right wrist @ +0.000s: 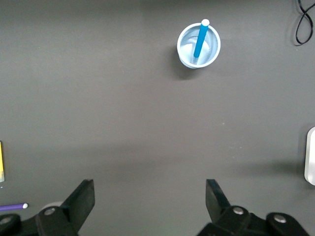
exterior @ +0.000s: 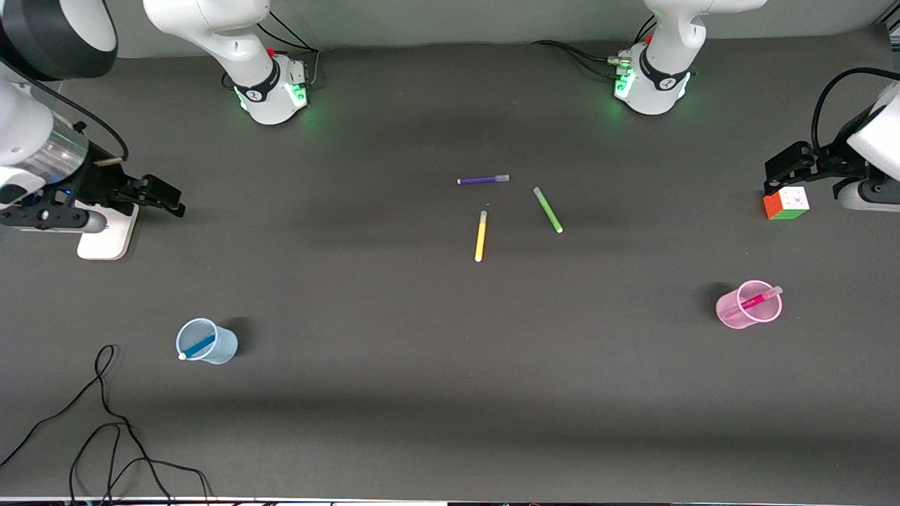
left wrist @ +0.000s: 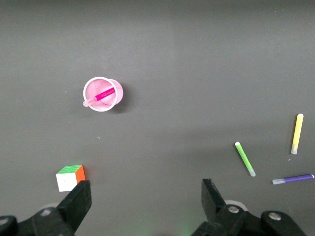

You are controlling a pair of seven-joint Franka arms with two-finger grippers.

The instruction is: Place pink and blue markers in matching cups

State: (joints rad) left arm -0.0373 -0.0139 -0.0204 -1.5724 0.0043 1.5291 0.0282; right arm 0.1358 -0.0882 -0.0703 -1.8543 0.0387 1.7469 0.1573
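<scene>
Pink marker point(exterior: 752, 303) leaning in pink cup point(exterior: 731, 314), blue marker point(exterior: 199, 346) in blue cup point(exterior: 221, 346).

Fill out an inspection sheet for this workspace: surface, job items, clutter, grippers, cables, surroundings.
Surface: dark grey table, no spills seen.
Job's things: blue marker leans in blue cup; pink marker leans in pink cup.
Clutter: purple marker, green marker, yellow marker lie mid-table; puzzle cube; white block.
Grippers: left gripper open, over the cube's end; right gripper open, over the white block's end.
Cables: black cable looped at the near edge.
Surroundings: two more white robot arms and a pale wall at the far edge.
</scene>
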